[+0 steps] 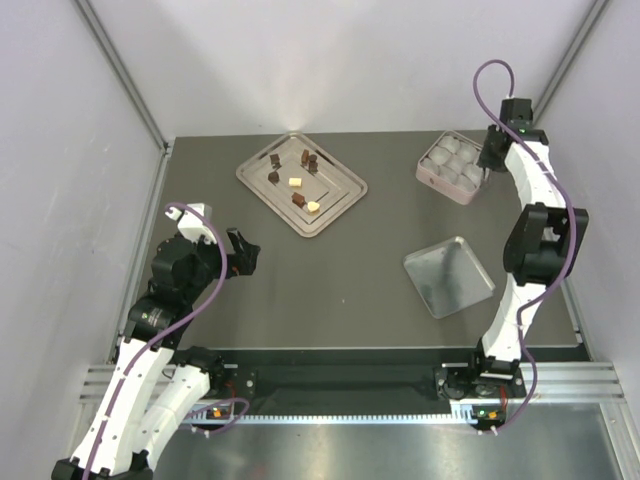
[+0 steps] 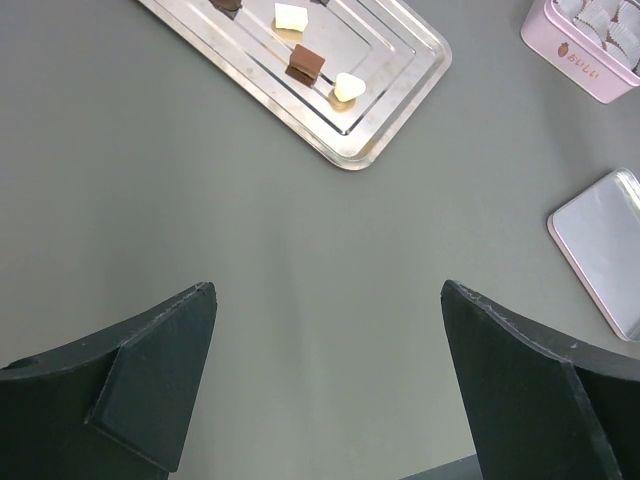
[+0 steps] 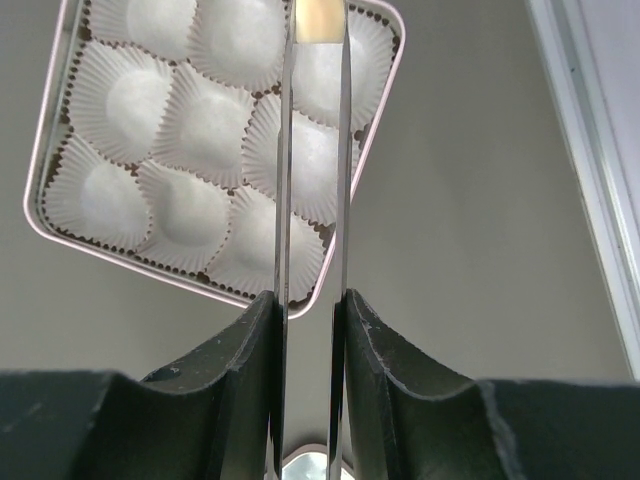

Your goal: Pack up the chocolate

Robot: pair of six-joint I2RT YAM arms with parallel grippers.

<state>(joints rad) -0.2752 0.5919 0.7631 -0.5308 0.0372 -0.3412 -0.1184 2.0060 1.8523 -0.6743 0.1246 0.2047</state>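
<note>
Hovering over the pink box [image 1: 452, 165], the right gripper [image 1: 488, 158] pinches a pale chocolate piece [image 3: 320, 18] above a corner cup [image 3: 367, 70], while the left gripper [image 2: 325, 380] gapes empty, nearer the other chocolates [image 1: 295, 183] on the tray [image 1: 345, 186].

Chocolate pieces [image 1: 299, 198]: tiny cubes, mostly dark brown, two pale cream, lying loose and apart on silver tray [image 1: 345, 185], far-left part of worktop. Cream ones toward tray's near corner. One more pale piece [image 3: 320, 20] pinched in right gripper [image 3: 317, 40] jaws, above corner cup of pink box [image 1: 440, 186].
</note>
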